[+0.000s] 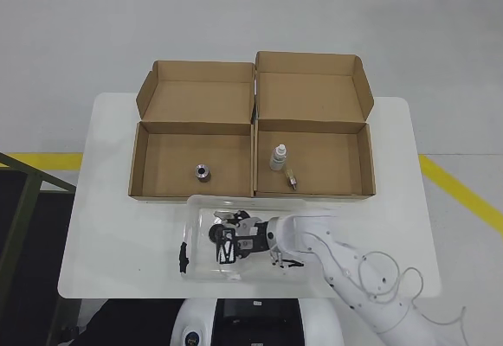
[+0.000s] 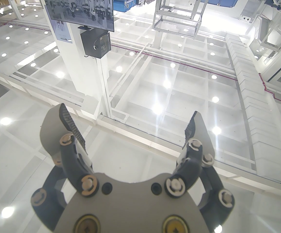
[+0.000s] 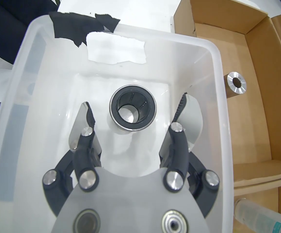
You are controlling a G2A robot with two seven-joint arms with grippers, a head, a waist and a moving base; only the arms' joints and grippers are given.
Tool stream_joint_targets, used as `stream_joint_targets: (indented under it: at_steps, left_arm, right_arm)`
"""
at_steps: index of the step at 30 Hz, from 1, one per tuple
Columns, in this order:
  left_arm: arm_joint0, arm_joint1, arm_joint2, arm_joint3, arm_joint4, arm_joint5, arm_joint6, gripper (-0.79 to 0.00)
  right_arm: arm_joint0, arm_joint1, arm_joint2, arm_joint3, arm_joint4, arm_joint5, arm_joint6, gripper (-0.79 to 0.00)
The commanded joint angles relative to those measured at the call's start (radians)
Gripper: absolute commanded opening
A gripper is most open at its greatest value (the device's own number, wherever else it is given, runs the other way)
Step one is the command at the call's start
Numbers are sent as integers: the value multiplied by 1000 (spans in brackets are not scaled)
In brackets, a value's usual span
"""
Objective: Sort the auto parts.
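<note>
White counter (image 1: 104, 173) carries a clear bin (image 1: 201, 201), with two open cardboard boxes behind it. Right hand (image 3: 135, 101) is down inside the bin, released, fingers spread either side of the black bearing (image 3: 132, 109). The bearing stands on end on the bin floor, no contact visible. Left hand (image 2: 128, 109) is also released, holds nothing and aims at the ceiling. Metal ring (image 1: 201, 171) sits in left box (image 1: 135, 164). Bottle (image 1: 279, 157) and small part (image 1: 291, 182) lie in right box (image 1: 368, 164).

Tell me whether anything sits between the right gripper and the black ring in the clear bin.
Nothing visible does: the right gripper is open inside the bin, and the ring lies uncovered ahead of it.
</note>
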Motion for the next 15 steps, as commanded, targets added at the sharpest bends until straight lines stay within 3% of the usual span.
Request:
stream_joint_targets:
  at_steps: [1,6,9,15]
  left_arm:
    - [0,0,0,0,0,0,0,0]
    - [0,0,0,0,0,0,0,0]
    - [0,0,0,0,0,0,0,0]
    - [0,0,0,0,0,0,0,0]
  right_arm:
    - [9,-3,-11,17,2,4,-1,-191]
    - [29,-9,-32,51,15,10,-8,-215]
    - [37,-11,-37,64,28,12,-12,-280]
    - [53,-13,-44,92,56,5,-15,-536]
